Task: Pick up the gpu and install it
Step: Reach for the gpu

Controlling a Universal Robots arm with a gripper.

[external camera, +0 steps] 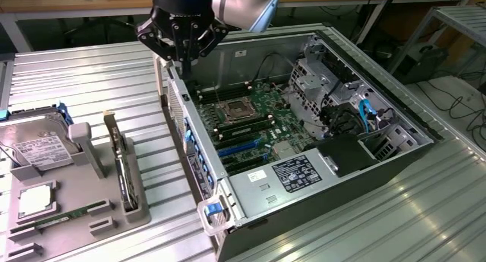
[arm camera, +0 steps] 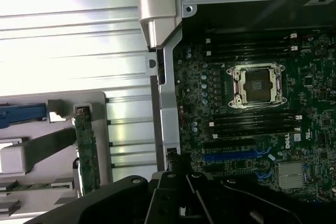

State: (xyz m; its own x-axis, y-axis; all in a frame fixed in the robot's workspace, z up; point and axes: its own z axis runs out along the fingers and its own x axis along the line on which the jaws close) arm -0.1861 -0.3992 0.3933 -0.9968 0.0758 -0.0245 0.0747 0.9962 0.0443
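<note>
The gripper [external camera: 183, 58] hangs over the computer case [external camera: 251, 57] edge, jaws together and empty. The gpu [external camera: 118, 154] stands upright in a gray holder [external camera: 140, 213], well apart.

In the exterior view, looking down at a slant from high and well back, across the surface [external camera: 91, 74], tray [external camera: 140, 212] and whole open case [external camera: 342, 216]. In the wrist view, looking straight down from close above the case's edge. Shared between them: the motherboard [external camera: 258, 125], that case edge and part of the tray.
</note>
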